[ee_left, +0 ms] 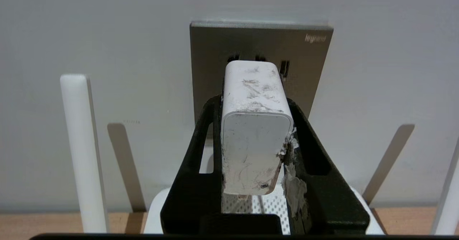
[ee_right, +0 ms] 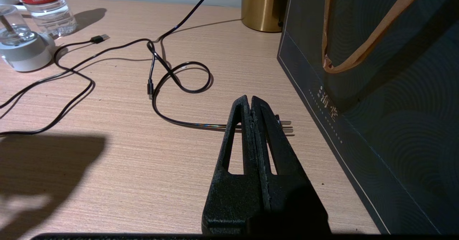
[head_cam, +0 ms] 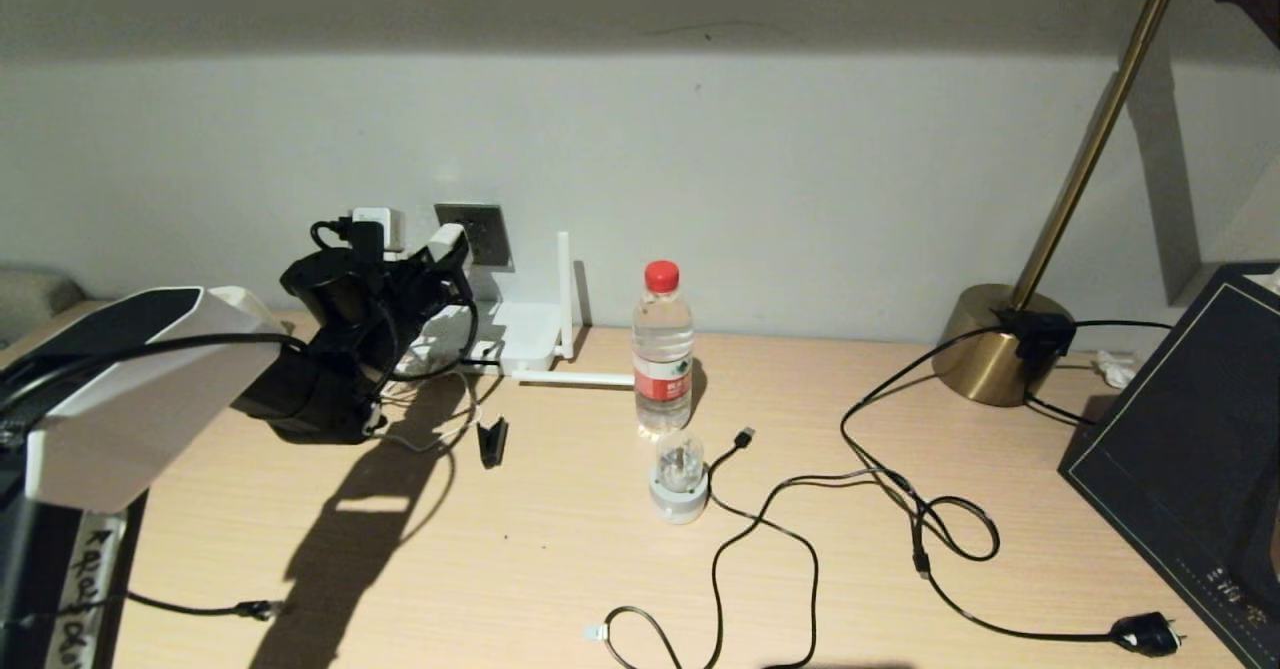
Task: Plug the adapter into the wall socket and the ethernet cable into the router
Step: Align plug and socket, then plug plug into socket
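Observation:
My left gripper [ee_left: 255, 100] is shut on the adapter [ee_left: 256, 125], a scuffed white block held level between the black fingers [ee_left: 200, 161]. Its far end sits right at the dark holes of the grey wall socket [ee_left: 304, 64]; I cannot see whether the prongs are in. In the head view the adapter [head_cam: 447, 242] is at the socket [head_cam: 478, 232], above the white router [head_cam: 528, 334], whose antenna [ee_left: 84, 150] stands beside the gripper. The ethernet cable's clear-tipped plug [head_cam: 597, 633] lies at the table's front edge. My right gripper [ee_right: 250, 98] is shut on nothing, low over the table.
A water bottle [head_cam: 662, 349] and a round white-and-clear plug piece [head_cam: 679, 479] stand mid-table. A USB-ended black cable [head_cam: 745, 436] and a mains plug [head_cam: 1145, 634] trail from the brass lamp [head_cam: 995, 344]. A dark paper bag [head_cam: 1190, 449] fills the right edge. Another white block [head_cam: 378, 224] sits on my left arm.

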### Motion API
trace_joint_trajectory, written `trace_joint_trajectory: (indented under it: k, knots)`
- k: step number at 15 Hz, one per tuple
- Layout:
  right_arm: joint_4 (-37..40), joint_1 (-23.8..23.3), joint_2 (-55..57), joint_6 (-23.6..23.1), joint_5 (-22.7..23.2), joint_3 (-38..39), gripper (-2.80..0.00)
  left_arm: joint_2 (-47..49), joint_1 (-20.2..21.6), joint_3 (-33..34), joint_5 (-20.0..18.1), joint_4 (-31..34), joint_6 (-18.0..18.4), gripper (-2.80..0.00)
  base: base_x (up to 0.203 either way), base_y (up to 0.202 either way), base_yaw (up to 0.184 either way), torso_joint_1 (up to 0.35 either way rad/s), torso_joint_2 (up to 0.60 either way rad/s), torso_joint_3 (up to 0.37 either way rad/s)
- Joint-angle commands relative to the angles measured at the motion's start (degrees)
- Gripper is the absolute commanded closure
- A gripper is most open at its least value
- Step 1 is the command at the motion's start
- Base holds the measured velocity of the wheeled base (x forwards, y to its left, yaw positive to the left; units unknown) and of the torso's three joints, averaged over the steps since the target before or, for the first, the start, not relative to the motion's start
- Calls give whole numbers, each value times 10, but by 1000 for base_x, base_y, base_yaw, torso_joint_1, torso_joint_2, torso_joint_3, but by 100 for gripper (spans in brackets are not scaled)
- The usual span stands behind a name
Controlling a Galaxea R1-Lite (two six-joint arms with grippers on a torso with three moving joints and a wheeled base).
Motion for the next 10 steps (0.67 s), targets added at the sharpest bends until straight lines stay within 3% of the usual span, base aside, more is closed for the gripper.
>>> trace_joint_trajectory:
  k: [1, 10]
  knots:
    - [0, 0, 0, 0, 0, 6, 0, 9, 0, -14, 0, -4, 0, 0, 0, 0, 0, 0, 0, 0]
    - [0, 0, 0, 0, 0, 6, 0, 15, -4, -14, 0, -4, 0, 0, 0, 0, 0, 0, 0, 0]
